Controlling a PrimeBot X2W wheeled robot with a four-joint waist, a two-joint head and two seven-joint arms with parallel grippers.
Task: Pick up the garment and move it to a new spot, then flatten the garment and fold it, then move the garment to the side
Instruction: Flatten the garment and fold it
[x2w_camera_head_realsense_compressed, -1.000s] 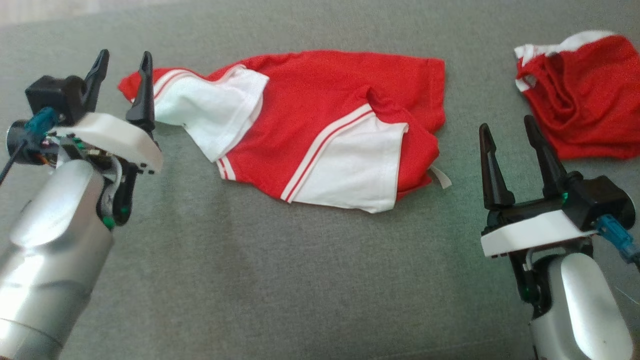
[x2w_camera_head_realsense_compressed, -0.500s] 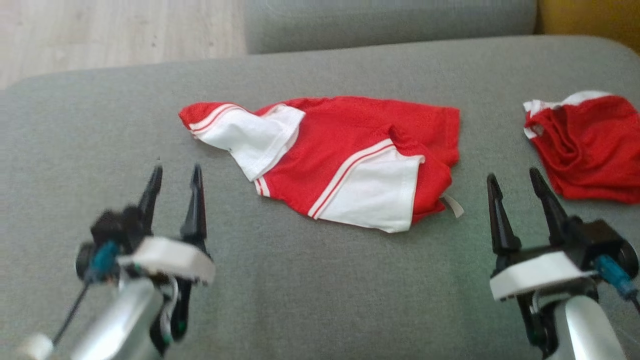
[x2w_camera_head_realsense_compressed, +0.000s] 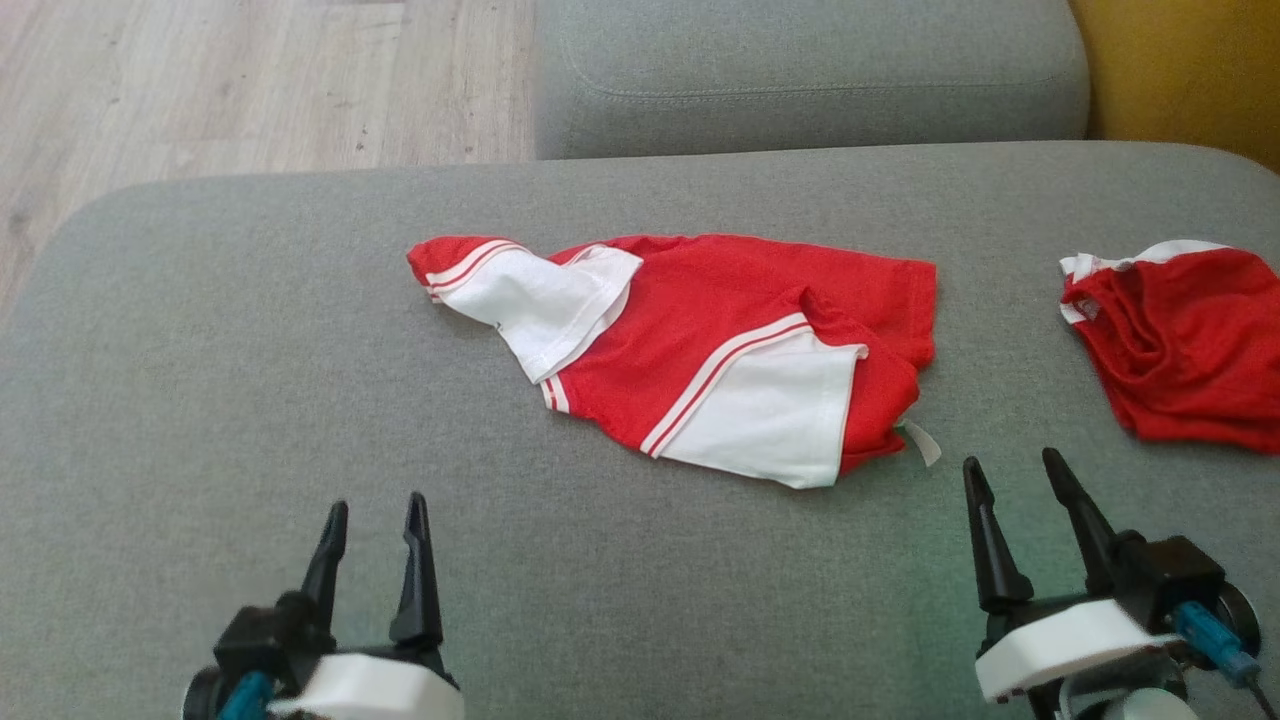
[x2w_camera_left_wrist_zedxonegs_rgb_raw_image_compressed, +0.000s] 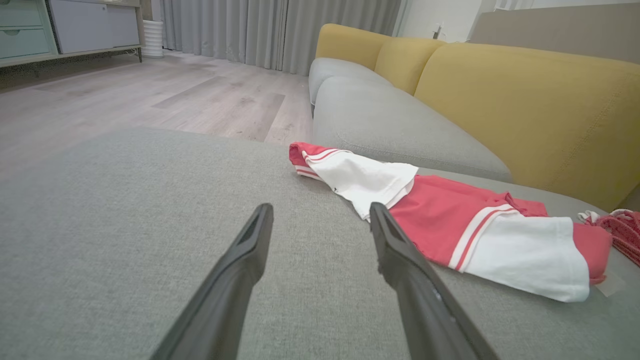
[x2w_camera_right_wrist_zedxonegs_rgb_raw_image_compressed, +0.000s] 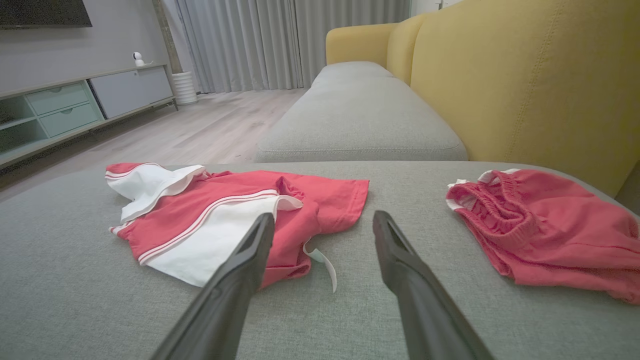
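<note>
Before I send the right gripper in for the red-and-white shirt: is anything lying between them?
Nothing visible. Bare grey cushion separates the open right gripper from the red-and-white shirt's near edge. The other red garment lies off to the right, apart from both.

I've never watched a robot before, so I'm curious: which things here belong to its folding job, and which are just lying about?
Job: red-and-white garment; left gripper and right gripper, both open, clear of it.
Lying about: red shorts, probably; grey sofa seat underneath; wooden floor.
</note>
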